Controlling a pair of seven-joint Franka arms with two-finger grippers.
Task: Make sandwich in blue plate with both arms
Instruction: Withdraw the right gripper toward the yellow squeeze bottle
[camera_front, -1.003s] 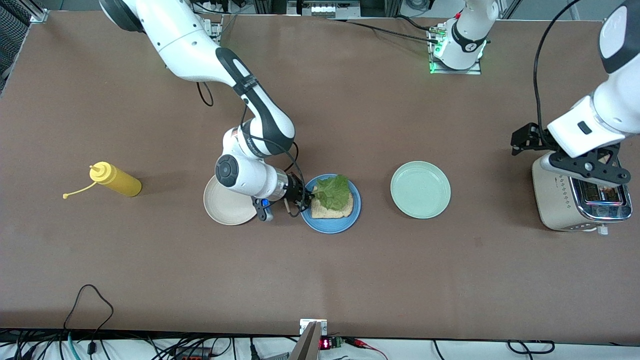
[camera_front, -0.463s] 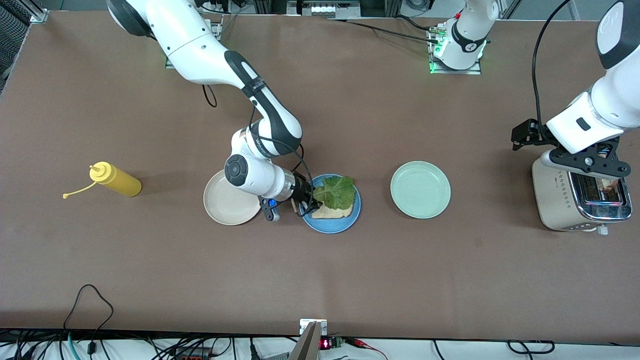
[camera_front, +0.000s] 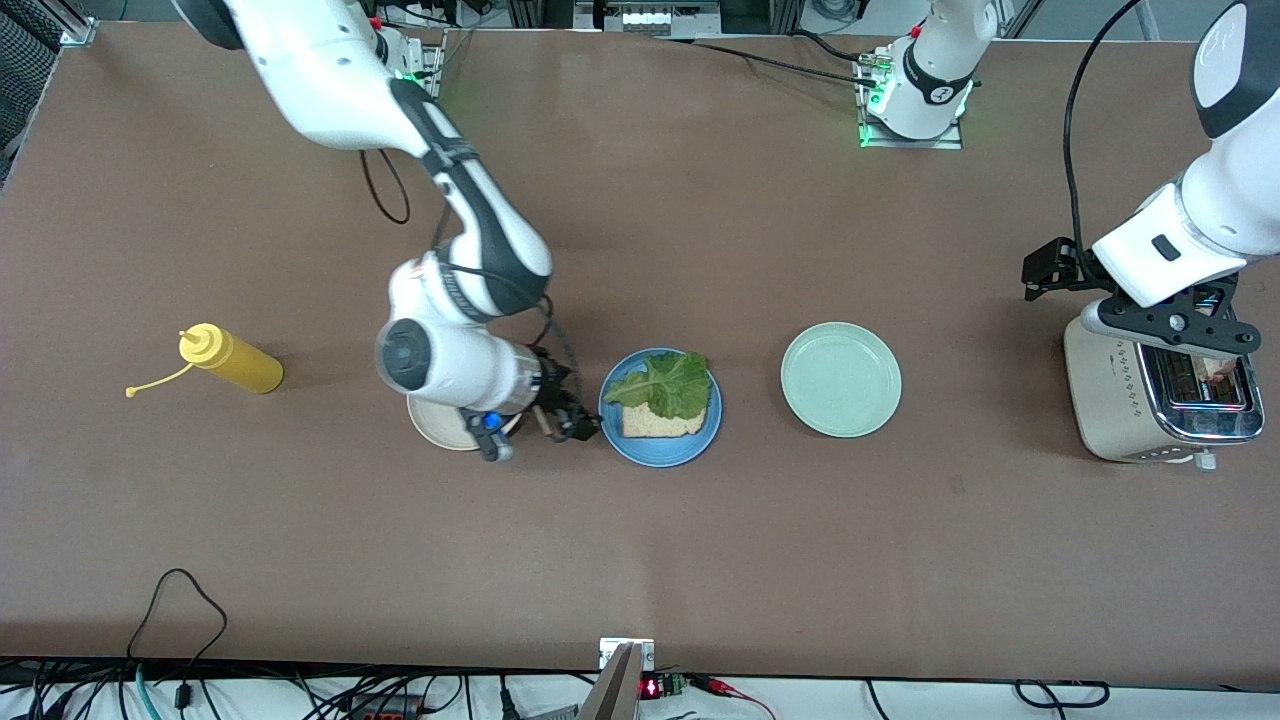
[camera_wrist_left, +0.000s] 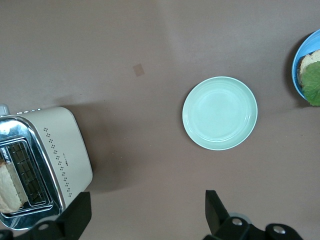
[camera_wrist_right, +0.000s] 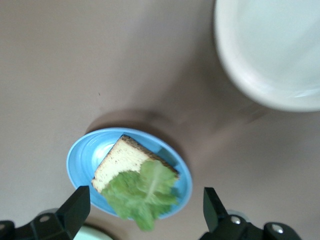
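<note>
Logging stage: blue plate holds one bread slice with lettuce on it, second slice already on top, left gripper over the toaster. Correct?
Not quite. No second slice is on top: the front view shows the lettuce uncovered on the one bread slice in the blue plate. The remaining slice sits in the toaster, under the left gripper.

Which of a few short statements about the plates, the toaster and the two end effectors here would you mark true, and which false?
1. A lettuce leaf lies on a bread slice in the blue plate. True.
2. A second slice tops the lettuce. False: the leaf is uncovered.
3. The mint-green plate holds bread. False: it holds nothing.
4. The left end effector is open above the toaster. True.
5. The right end effector grips the lettuce. False: it is open, over the table beside the blue plate.
6. Bread sits in the toaster. True.
</note>
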